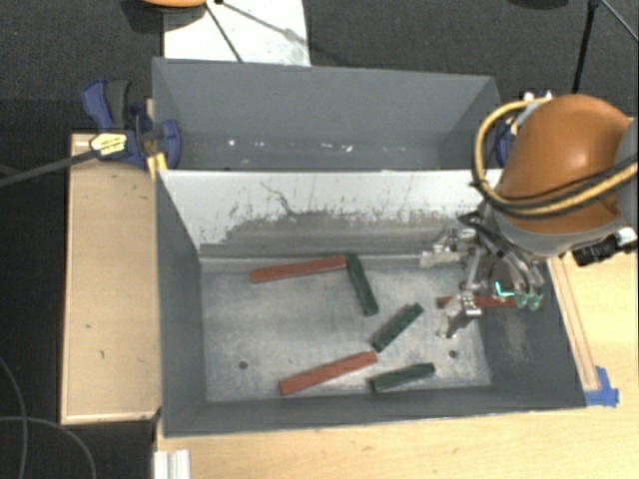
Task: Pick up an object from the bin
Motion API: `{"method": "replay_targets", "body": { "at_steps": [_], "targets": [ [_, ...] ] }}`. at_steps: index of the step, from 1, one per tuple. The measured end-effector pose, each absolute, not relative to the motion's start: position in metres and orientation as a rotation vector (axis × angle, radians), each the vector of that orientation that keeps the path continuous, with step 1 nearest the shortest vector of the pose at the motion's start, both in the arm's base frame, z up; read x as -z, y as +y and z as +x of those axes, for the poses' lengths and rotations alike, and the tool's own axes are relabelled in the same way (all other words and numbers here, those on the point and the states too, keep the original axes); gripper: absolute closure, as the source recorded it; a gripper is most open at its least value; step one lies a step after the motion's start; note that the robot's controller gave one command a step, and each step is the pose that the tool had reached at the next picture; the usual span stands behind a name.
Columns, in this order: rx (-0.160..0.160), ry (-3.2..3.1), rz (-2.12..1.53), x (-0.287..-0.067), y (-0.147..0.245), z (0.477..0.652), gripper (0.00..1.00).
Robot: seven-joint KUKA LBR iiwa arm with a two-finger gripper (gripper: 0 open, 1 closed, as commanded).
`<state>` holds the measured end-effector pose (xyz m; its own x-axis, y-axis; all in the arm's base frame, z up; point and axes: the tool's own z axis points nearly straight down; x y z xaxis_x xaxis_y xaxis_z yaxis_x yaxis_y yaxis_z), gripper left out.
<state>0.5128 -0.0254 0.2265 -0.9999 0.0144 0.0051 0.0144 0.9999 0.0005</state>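
gripper, open or closed i cannot tell, is hovering at frame right near a tilted short dark green plastic-looking bar, probably light and stiff, best pinched across its narrow middle.

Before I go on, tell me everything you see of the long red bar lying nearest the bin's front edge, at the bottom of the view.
The long red bar is a slim, flat, straight stick, matte, perhaps plastic or painted wood. It lies flat on the floor of the grey metal bin, slanted, its right end higher in the view. That end nears a short dark green bar; contact cannot be told. The gripper is off to the right, apart from it.
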Motion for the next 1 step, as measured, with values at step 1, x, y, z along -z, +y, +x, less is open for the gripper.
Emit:
{"method": "replay_targets", "body": {
  "at_steps": [1],
  "targets": [
    [0.000,-3.144,-0.022,-0.2301,-0.0254,0.5144,0.00]
  ]
}}
